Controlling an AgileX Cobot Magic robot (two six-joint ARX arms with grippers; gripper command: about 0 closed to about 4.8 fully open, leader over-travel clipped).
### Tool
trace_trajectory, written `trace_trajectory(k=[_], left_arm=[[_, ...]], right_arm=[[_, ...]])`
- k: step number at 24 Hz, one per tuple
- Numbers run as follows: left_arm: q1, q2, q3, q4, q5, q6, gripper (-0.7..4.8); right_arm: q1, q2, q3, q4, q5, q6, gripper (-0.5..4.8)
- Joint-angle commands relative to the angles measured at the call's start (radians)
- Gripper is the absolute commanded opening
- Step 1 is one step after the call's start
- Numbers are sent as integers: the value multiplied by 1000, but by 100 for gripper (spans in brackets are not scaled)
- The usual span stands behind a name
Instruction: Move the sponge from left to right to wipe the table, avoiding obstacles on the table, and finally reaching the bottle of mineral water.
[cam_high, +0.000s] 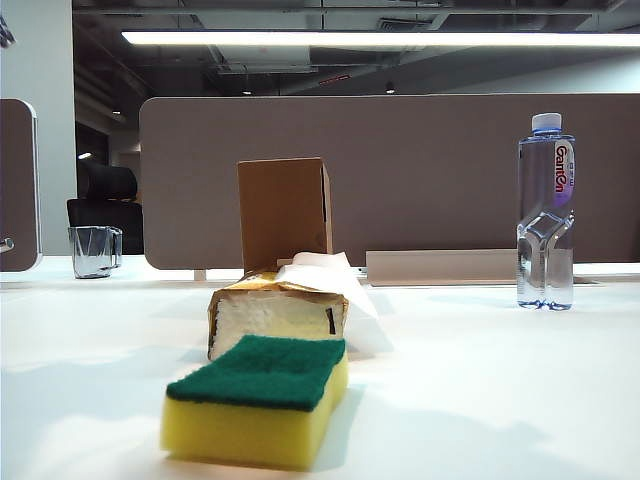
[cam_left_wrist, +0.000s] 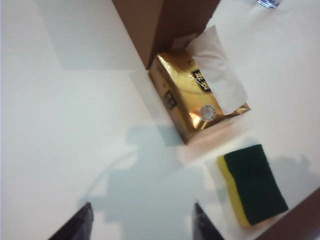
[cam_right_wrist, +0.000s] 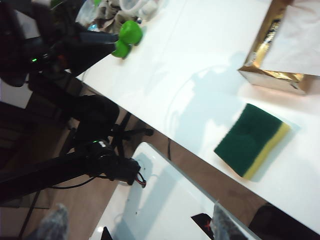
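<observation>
The sponge (cam_high: 258, 401) is left flat on the white surface (cam_high: 480, 380), just in front of the tissue pack (cam_high: 277, 312), untouched, because both the left tool (cam_left_wrist: 140, 222) and the right tool (cam_right_wrist: 135, 222) are held wide and empty above it.

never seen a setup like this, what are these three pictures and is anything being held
This is a two-armed robot at a white table. One picture comes from a fixed camera low at the table's edge; the other two come from cameras on each wrist, looking down past the finger tips.

On the table lie a yellow sponge with a green top, a gold tissue pack behind it, an upright cardboard box, a water bottle off to the right and a glass cup far left.

The left gripper hangs open above bare table beside the sponge. The right gripper is open too, out past the table edge. Nothing is held.
</observation>
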Motion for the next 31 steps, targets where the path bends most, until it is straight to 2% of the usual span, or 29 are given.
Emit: trace_trajectory(k=[1,5,7,10,13,17,22,25,31], left_arm=[[1,-56,5,-59,61,2,251],[1,-123,5,-86,64,-8,251],[1,-195,5,-86,79,-55,251],[1,-259,5,-90,95,-79,251],[1,-332,5,-102,172,-111,251],[1,-383,5,-165,190,-110,250],[1,-391,5,-265,190,-109,251],[1,-394,5,-317,191,-106,250],[1,-394,5,-359,201,-83,250]], right_arm=[[0,4,5,-35,17,-7,368],[0,6,2,-50,20,-6,369],[0,6,-13,-49,21,-6,369],[1,12,-38,-56,20,-5,369],[13,25,-80,-61,26,-5,369],[78,55,-121,-68,47,2,369],[190,97,-138,-46,157,7,370],[270,143,-158,79,189,87,374],[350,259,-171,177,273,113,373]])
